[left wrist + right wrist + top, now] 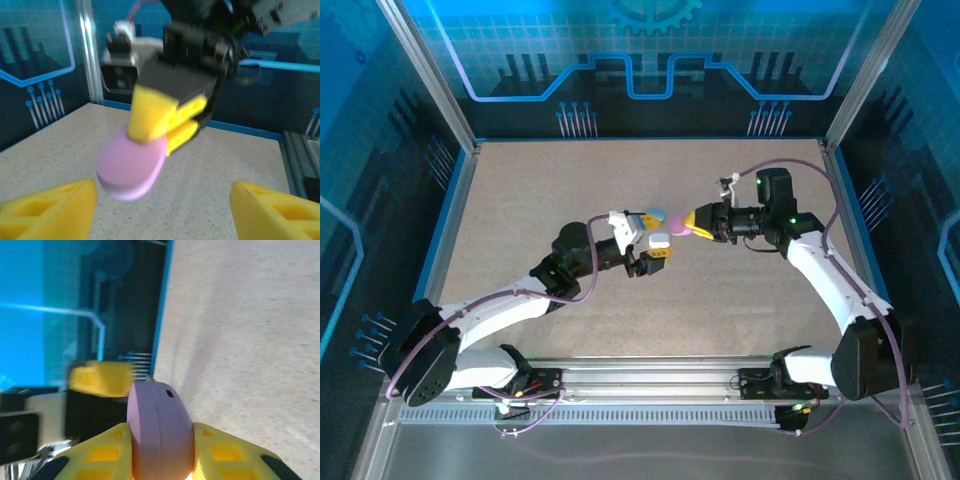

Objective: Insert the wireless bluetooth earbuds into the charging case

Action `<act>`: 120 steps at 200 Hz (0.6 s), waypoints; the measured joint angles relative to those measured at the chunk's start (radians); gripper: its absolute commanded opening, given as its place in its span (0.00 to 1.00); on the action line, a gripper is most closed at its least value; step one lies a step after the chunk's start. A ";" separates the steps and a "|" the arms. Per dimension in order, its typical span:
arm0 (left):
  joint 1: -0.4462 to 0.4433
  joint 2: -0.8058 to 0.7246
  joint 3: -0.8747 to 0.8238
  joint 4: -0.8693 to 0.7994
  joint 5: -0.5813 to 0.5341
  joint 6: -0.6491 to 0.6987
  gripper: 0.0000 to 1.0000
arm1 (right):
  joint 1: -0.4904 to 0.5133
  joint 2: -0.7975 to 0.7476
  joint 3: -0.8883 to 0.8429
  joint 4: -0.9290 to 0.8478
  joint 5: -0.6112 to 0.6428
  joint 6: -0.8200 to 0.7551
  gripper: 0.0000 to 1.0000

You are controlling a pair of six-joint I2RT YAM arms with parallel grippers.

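Right wrist view: the right gripper (161, 452) has its 2 jaws clamped on the charging case (159, 420), held in mid-air over the table (240, 340). Just beside it, the left gripper (165, 212) keeps its jaws apart, empty. Pinched at 1 end, the smooth lilac pebble, lid seemingly shut, could twist loose and drop.

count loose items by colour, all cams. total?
Purple: 1, the oval case, pinched in the right gripper
Pale blue: 1, the blue piece near the open left gripper; too small to tell case or bud
White: 1, the white piece, kind also unclear
Total: 3
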 measured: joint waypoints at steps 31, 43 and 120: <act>0.000 -0.068 -0.005 -0.027 -0.107 -0.001 0.79 | 0.004 0.154 -0.053 0.006 0.070 -0.013 0.16; 0.000 -0.087 -0.005 -0.038 -0.143 -0.002 0.82 | 0.017 0.228 -0.063 0.010 0.090 -0.019 0.16; 0.000 -0.139 -0.013 -0.101 -0.255 -0.004 0.90 | 0.167 0.528 0.017 0.026 0.171 -0.058 0.20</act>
